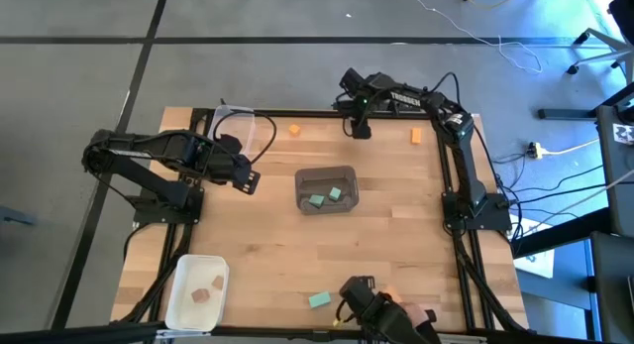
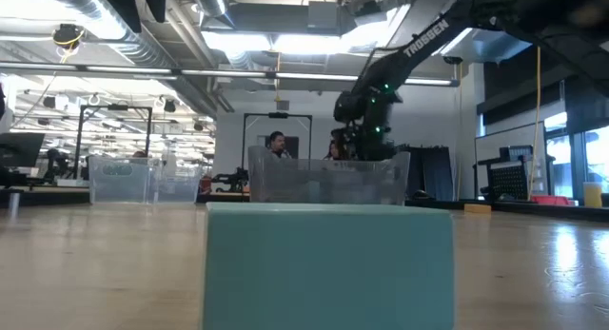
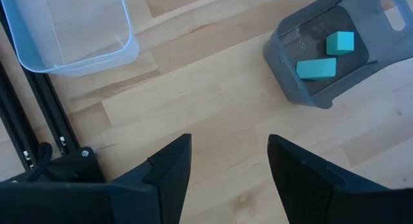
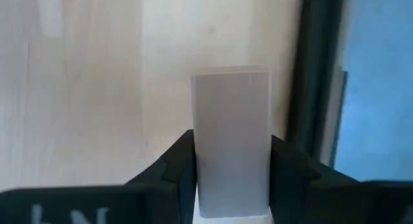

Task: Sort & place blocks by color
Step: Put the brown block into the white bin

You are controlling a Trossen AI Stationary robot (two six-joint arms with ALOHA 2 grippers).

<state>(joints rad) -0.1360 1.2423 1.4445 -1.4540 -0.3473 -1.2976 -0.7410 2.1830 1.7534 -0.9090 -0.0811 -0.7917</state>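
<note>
Blocks are split across the desk (image 1: 396, 235) by colour: two teal ones lie in the grey bin (image 1: 327, 189) at the middle, two tan ones in the white tray (image 1: 197, 292) at my near left corner, and two orange ones (image 1: 294, 131) sit loose along the far edge, the second (image 1: 416, 136) well apart toward the right. One teal block (image 1: 318, 300) waits near the front edge, so close to the low camera that it fills that view. My right end effector (image 4: 232, 179) hangs over the far edge of the desk, fingers closed on a pale block (image 4: 232, 140) that stands between them; it looks washed out, so I cannot tell its colour, and I judge it is held long side level so it drops cleanly into a bin. My left end effector (image 3: 229, 166) hovers over bare wood on the left, fingers half open and holding nothing, between the clear bin (image 3: 68, 30) and the grey one. That clear bin looks empty, likely meant for the orange pieces.
</note>
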